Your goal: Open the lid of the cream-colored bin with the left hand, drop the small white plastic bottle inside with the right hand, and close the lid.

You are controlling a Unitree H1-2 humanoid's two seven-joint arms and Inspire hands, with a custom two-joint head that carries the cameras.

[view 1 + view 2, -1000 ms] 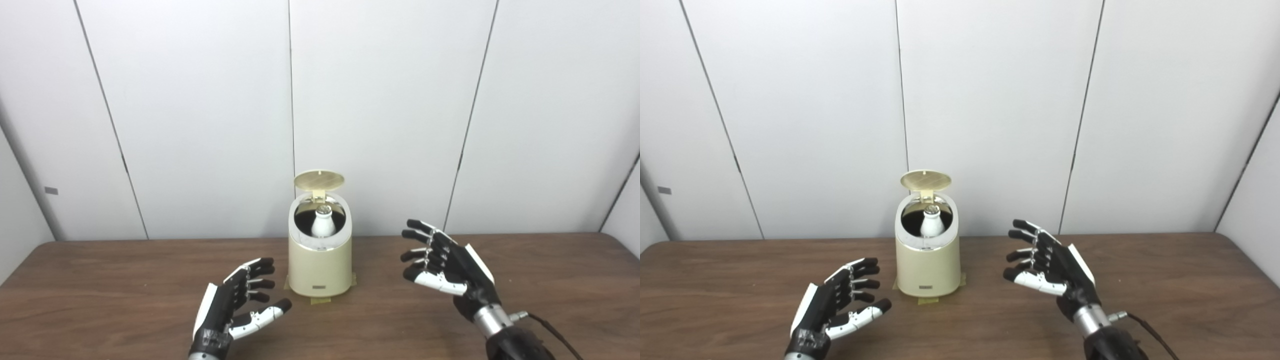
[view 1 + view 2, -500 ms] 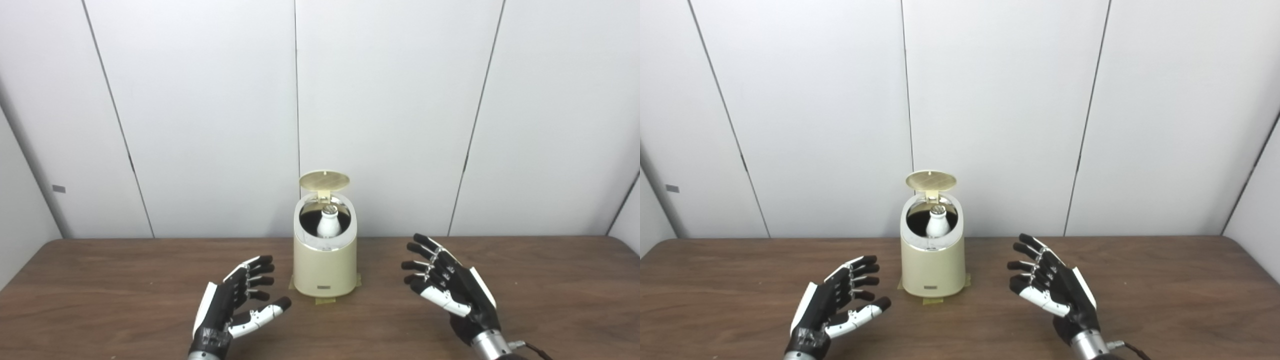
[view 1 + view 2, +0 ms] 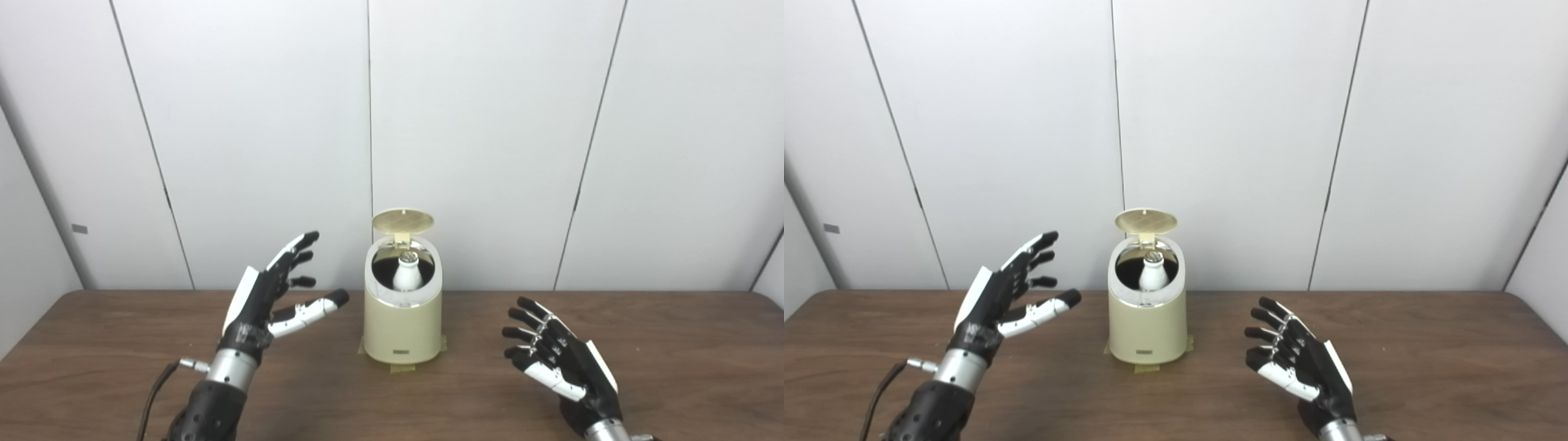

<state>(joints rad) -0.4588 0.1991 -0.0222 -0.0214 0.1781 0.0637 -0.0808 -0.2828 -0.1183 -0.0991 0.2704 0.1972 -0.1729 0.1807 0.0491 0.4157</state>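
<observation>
At nine o'clock from the cream-colored bin (image 3: 402, 318), our left hand (image 3: 269, 300) hangs raised above the wooden table (image 3: 122, 355), fingers spread wide and thumb pointing toward the bin, grasping nothing. At centre we see the bin with its lid (image 3: 402, 220) tipped up at twelve o'clock; the small white plastic bottle (image 3: 407, 274) stands upright inside. At four o'clock from the bin, our right hand (image 3: 560, 364) sits low over the table, fingers apart and lightly curled, empty.
</observation>
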